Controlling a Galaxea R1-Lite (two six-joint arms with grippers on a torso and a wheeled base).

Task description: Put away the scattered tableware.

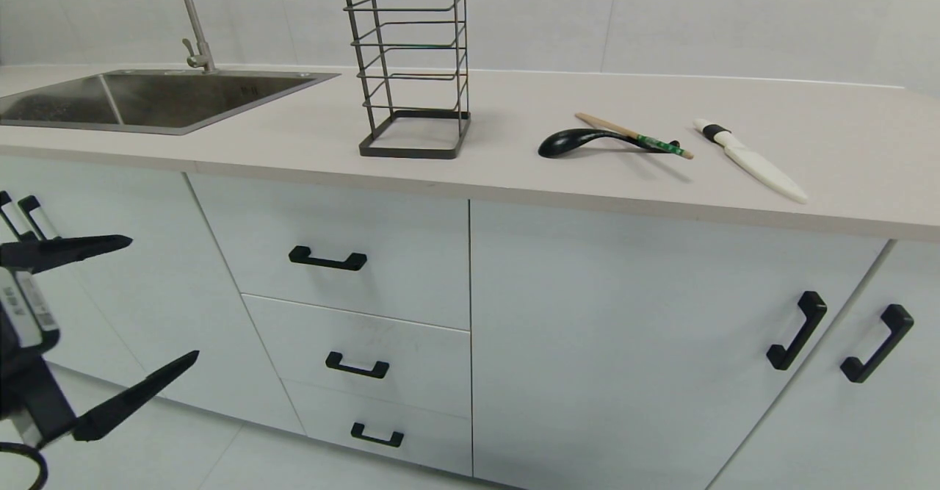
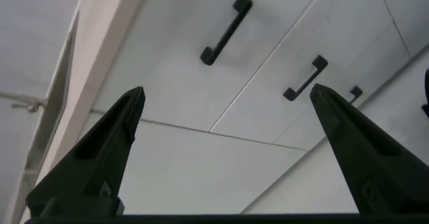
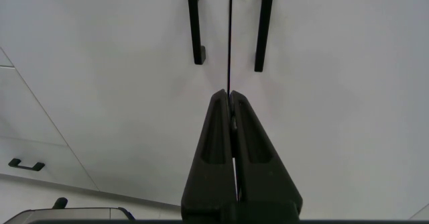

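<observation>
The wire rack (image 1: 411, 64) stands on the counter (image 1: 514, 178). To its right lie a black spoon (image 1: 580, 141) with a wooden chopstick (image 1: 631, 136) across its handle, and farther right a white knife (image 1: 753, 161), apart from both. Below and left of the rack, under counter level, the left gripper (image 1: 165, 297) (image 2: 226, 93) hangs with its fingers spread wide and empty, pointing at the drawers (image 1: 382, 269). The right gripper (image 3: 229, 95) has its fingers pressed together on nothing, aimed at two door handles (image 3: 195, 23).
</observation>
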